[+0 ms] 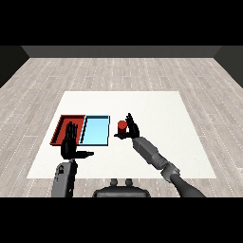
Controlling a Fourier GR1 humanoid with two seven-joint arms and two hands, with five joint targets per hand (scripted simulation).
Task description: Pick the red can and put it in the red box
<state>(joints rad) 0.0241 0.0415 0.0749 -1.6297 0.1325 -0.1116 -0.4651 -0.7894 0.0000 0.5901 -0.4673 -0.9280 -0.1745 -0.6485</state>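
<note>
Right hand (pixel 129 128) is open beside the red can (pixel 122 126), thumb under it, fingers up behind. Can stands upright w/ the hand, just beside the light blue tray (pixel 95 130), at its 3 o'clock; can't tell if it touches the table (pixel 161 114). Red tray (pixel 63 124) lies at 9 o'clock of the blue one, edges touching. Left hand (pixel 71 144) is wide, fingers straight up, thumb out to 3 o'clock, in front of the red tray's near edge, holding nothing.
</note>
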